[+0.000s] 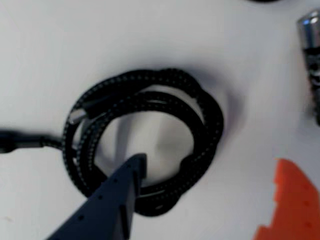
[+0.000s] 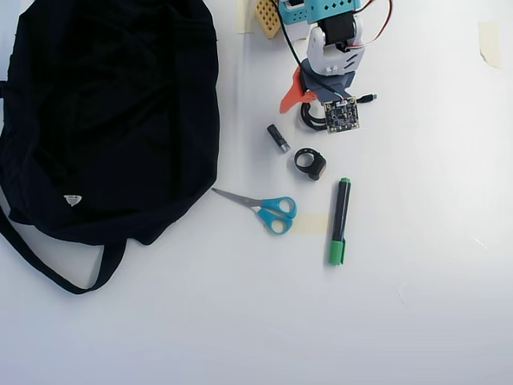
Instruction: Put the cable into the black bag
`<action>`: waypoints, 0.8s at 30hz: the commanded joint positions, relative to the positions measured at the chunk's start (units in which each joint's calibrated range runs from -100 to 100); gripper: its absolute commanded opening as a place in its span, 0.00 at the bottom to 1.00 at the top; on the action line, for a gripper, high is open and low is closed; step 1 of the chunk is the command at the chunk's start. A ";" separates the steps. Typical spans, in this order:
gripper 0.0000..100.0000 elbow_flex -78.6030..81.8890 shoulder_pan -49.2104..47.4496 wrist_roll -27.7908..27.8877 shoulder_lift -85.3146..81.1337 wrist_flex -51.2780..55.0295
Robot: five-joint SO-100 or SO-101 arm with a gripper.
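Claw point(image 1: 200, 195) spread wide over the coiled cable point(image 1: 200, 107), dark finger point(image 1: 131, 172) inside the ring, orange finger point(image 1: 290, 200) outside it, coil wall between

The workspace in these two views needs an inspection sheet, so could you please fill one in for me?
Surface: white table, bits of tape.
Job's things: coiled cable lies flat under the arm; black bag on the left in the overhead view, apart from it.
Clutter: scissors, green marker, black ring, small dark stick.
Grippers: tool open, dark finger inside the coil, orange finger outside.
Cables: arm wiring at the wrist and gripper.
Surroundings: nothing seen.
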 commanded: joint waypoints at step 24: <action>0.36 -0.13 -0.35 -0.77 5.03 -5.74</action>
